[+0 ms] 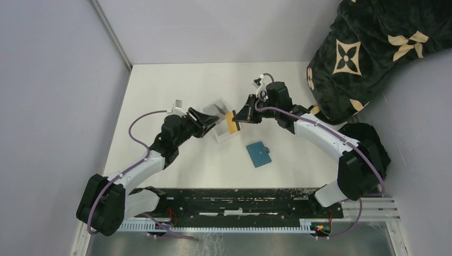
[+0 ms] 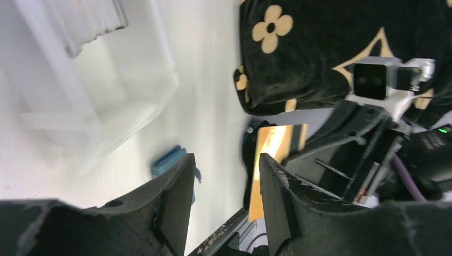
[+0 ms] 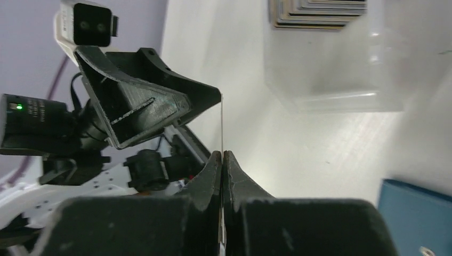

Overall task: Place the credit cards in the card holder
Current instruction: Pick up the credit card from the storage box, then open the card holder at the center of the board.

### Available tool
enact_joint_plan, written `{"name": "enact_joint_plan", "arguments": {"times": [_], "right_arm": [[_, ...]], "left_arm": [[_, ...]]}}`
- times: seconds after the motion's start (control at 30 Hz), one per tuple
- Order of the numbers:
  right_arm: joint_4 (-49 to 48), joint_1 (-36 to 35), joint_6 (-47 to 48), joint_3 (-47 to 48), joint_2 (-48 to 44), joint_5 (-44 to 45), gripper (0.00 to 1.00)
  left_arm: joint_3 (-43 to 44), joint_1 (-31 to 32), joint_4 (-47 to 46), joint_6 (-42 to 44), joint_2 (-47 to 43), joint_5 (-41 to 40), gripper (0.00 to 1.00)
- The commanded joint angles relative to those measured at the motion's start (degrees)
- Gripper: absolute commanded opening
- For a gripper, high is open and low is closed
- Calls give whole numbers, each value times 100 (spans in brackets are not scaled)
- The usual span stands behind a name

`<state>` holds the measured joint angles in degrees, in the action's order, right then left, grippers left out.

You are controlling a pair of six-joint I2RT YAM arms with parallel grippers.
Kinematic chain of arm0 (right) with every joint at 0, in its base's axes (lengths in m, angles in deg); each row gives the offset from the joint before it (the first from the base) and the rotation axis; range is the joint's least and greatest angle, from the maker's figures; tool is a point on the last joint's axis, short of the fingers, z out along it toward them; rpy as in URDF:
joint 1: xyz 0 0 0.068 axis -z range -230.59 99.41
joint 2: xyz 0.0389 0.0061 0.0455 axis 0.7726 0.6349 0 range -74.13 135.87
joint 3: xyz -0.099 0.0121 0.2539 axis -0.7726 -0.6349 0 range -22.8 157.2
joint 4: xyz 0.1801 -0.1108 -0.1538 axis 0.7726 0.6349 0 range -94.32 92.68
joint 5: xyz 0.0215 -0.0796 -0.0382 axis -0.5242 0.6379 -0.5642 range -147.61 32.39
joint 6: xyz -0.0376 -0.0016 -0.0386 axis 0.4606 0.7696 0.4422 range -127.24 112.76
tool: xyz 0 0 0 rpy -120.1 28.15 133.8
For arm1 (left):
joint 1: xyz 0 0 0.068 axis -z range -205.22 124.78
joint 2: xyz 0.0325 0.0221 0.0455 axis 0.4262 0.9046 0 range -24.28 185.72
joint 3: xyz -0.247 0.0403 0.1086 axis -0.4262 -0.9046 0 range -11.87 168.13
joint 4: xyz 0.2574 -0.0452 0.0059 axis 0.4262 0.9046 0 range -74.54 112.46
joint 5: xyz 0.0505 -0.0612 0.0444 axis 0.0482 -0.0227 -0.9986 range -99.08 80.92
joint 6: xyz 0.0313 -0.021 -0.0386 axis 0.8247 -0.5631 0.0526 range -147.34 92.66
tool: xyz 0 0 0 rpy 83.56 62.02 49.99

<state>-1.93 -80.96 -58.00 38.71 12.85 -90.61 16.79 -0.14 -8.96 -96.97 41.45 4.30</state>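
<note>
The right end effector (image 3: 222,160) is pinched fully together on the gold-yellow credit card (image 1: 232,123). It grips the card by one long edge, so most of the card juts out free between the two arms, just above the clear tray (image 3: 330,85). Seen from the right wrist, the card is edge-on, a hairline of stiff, thin plastic. The left end effector (image 2: 225,170) faces it with jaws parted and nothing between them. That looks like readiness to take or steady the card, since one pinch at the edge gives little control for sliding it into a pocket. The other credit cards (image 3: 320,13) sit stacked in the tray, greyish with neat layered edges. The card holder (image 1: 259,154), a small teal rectangle with a matte look, lies flat on the white worktop (image 1: 176,165), nearer the arm bases and apart from both arms. It seems folded shut, though the overhead view is too small to be certain
</note>
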Motion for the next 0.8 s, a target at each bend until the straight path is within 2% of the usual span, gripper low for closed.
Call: {"name": "enact_joint_plan", "arguments": {"times": [0.0,0.13,0.33,0.57,0.77], "right_arm": [[2327,-28,1652,492,-479,978,1],[3137,-140,2063,358,-594,1536,1],[3811,-496,2395,262,-502,2311,1],[3953,-664,2519,87,-228,2765,1],[4055,-715,2665,-5,-57,3283,1]], "left_arm": [[160,343,989,663,-179,-761,54],[373,1134,1364,972,70,-1398,48],[929,2236,1714,1253,1017,-2052,42],[1176,2760,1619,1272,1914,-2200,34],[1408,3026,1590,1319,2410,-2214,32]]}}
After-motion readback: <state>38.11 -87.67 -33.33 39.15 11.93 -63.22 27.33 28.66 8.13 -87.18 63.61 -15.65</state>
